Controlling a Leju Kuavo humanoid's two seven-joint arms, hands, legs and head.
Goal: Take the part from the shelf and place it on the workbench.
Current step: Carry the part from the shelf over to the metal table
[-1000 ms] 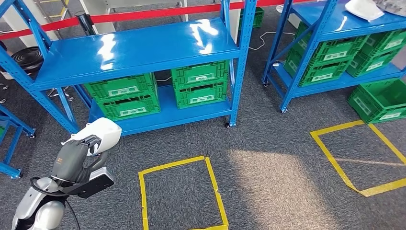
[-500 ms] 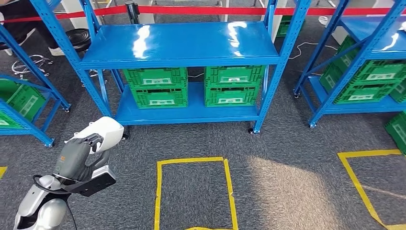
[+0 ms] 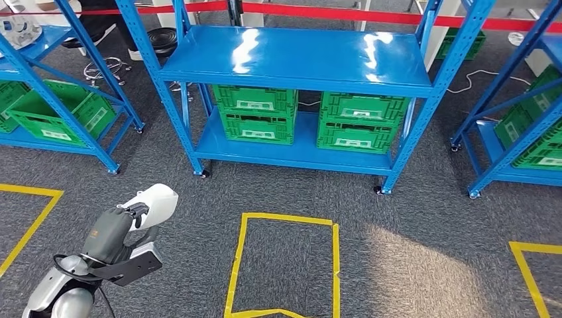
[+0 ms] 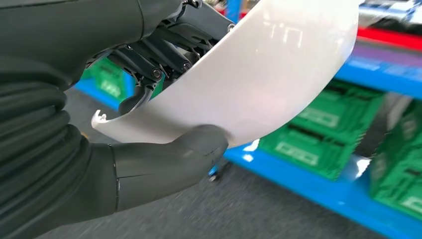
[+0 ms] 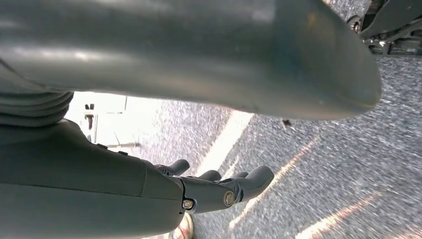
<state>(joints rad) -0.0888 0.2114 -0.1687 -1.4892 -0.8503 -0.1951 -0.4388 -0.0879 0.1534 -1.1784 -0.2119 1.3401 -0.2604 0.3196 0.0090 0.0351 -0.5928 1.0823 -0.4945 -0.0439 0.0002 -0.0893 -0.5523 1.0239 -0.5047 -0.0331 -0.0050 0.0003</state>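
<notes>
Had white part (image 3: 155,202) gripped in left hand (image 3: 114,228), thumb under its curved shell, fingers (image 4: 164,59) over rim, carried low at my left over carpet. Part stuck forward from hand, long axis toward blue shelf (image 3: 298,56) ahead. Right hand (image 5: 219,191) hung by floor, fingers open, holding nothing. Couldn't spot workbench.
</notes>
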